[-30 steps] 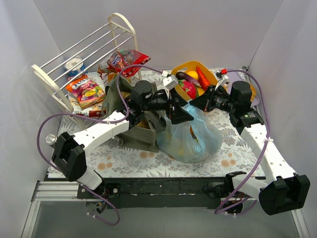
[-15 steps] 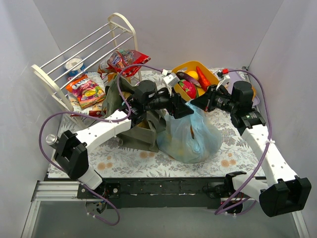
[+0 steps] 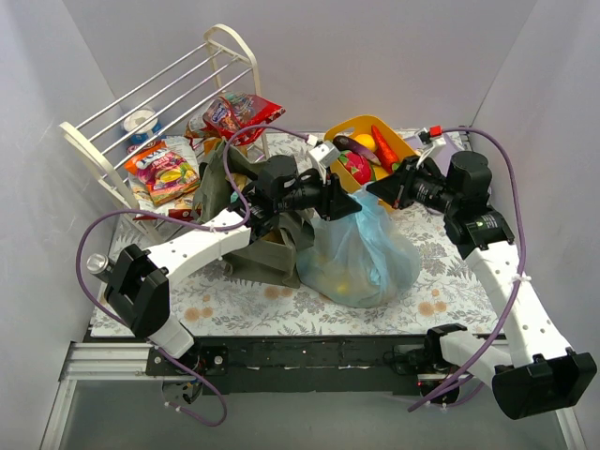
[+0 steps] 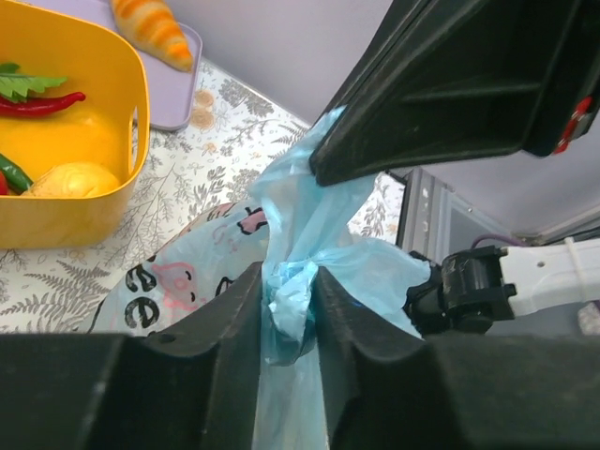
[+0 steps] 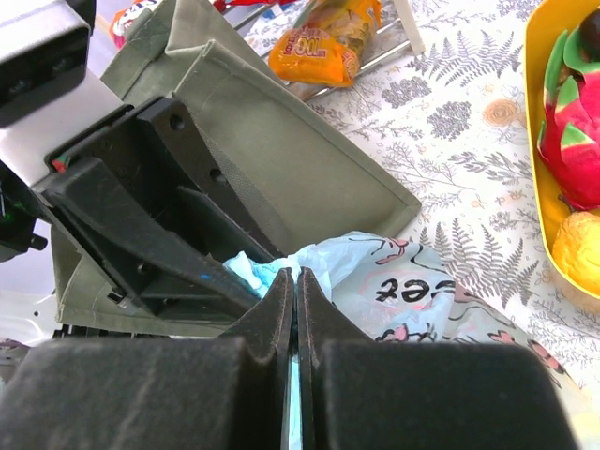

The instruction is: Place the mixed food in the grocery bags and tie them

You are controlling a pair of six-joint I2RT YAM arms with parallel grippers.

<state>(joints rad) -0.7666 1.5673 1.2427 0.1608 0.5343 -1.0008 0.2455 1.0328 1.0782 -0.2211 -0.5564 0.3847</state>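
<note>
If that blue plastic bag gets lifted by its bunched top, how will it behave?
Probably floppy: the blue plastic bag is thin, crumpled film. It would likely sag and swing, since food bulges low in it. The twisted handles may slip, looking glossy.

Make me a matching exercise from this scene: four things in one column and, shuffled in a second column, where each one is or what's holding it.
1. thin light-blue printed plastic bag
2. boxy olive-green fabric tote
3. orange striped toy croissant
4. red toy chilli

A. in the yellow plastic tub
B. on the pale purple tray
C. pinched at the top by left gripper and right gripper
D. beside the blue bag, under the left arm

Pairs: 1-C, 2-D, 3-B, 4-A
</note>
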